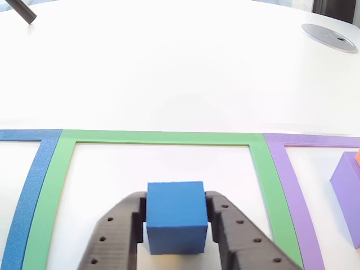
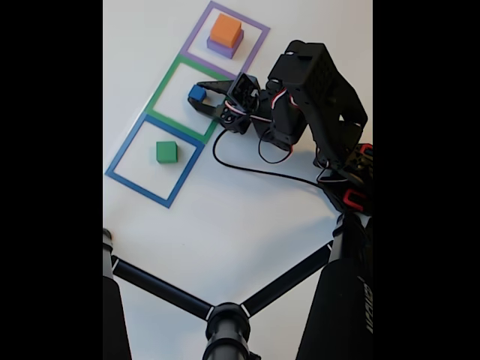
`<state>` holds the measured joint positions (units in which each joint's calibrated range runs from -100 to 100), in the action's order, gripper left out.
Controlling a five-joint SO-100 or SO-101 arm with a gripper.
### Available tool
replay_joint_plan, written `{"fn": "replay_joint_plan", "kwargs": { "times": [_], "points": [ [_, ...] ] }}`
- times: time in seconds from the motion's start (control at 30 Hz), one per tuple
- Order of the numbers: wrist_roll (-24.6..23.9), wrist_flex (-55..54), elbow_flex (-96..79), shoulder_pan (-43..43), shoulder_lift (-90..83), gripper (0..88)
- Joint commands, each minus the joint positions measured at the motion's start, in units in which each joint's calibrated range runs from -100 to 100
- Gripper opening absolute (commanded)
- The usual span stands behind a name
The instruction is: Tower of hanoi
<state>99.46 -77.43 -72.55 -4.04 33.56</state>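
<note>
Gripper clamps blue cube — both fingers touching.

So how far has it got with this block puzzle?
Midway, it seems. An orange block already sits on a purple block in the purple square. The tool is shut on the blue block over the green square. The green block waits alone in the blue square.

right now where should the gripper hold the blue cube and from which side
On its two opposite vertical side faces, coming in level from the arm's side of the green frame. The blue cube has flat parallel sides, and the gripper already brackets them, one finger on each, top face left free.
</note>
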Motion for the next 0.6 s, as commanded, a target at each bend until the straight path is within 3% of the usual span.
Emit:
{"fn": "replay_joint_plan", "kwargs": {
  "times": [0.0, 0.3, 0.57],
  "points": [
    [0.54, -0.47, 0.74, 0.78, -0.82, 5.0],
    [0.54, 0.83, -0.26, 1.26, -3.80, 2.9],
    [0.54, 8.36, -6.45, 1.54, -18.50, 3.1]
  ]
}}
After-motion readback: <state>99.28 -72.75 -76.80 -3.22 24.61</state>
